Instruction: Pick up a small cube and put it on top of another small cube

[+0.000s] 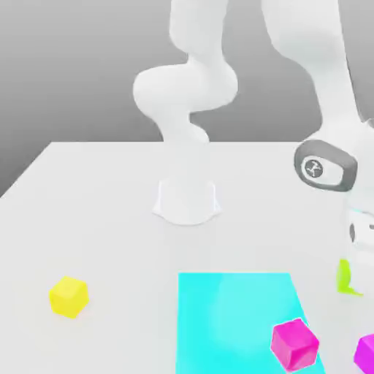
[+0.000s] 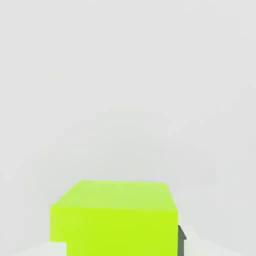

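Observation:
A lime-green cube (image 1: pixel 345 278) sits at the exterior view's right edge, on the white table just right of the cyan patch. My gripper (image 1: pixel 353 267) has come down over it, with the white hand right above. In the hand view the lime-green cube (image 2: pixel 115 220) is very close, and one dark finger (image 2: pixel 181 240) lies against its side. The gripper is shut on this cube. A yellow cube (image 1: pixel 69 296) rests far off at the exterior view's left. One magenta cube (image 1: pixel 294 343) stands on the cyan patch, and a second magenta cube (image 1: pixel 367 353) is cut off by the frame's right edge.
A flat cyan patch (image 1: pixel 226 314) covers the table's front middle. The arm's white base (image 1: pixel 187 201) stands at the table's centre back. The white table (image 1: pixel 95 212) runs wide between the yellow cube and the base.

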`<state>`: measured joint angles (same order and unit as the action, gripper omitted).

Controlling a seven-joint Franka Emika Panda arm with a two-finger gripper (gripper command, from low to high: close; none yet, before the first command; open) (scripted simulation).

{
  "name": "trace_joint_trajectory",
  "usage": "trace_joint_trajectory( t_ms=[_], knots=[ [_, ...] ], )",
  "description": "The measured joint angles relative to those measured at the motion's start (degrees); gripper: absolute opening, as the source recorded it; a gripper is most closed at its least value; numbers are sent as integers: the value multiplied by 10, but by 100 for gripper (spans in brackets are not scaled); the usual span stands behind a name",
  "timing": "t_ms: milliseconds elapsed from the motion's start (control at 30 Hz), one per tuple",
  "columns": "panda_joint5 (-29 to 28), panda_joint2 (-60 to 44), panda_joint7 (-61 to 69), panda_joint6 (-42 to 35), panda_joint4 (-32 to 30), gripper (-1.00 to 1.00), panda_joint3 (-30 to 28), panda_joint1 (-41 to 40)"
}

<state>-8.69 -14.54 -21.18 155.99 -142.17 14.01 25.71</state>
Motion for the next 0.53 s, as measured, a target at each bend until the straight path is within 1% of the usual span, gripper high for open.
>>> trace_joint_trajectory(
  t_ms=[300, 400, 433, 533],
  knots=[
    [42, -48, -160, -126, 179, -100, -56, -9],
    [37, -98, -181, -95, 198, -100, -70, -3],
    [33, -117, -185, -78, 200, 100, -73, -2],
    [33, -117, -185, -78, 200, 100, -73, -2]
  ],
)
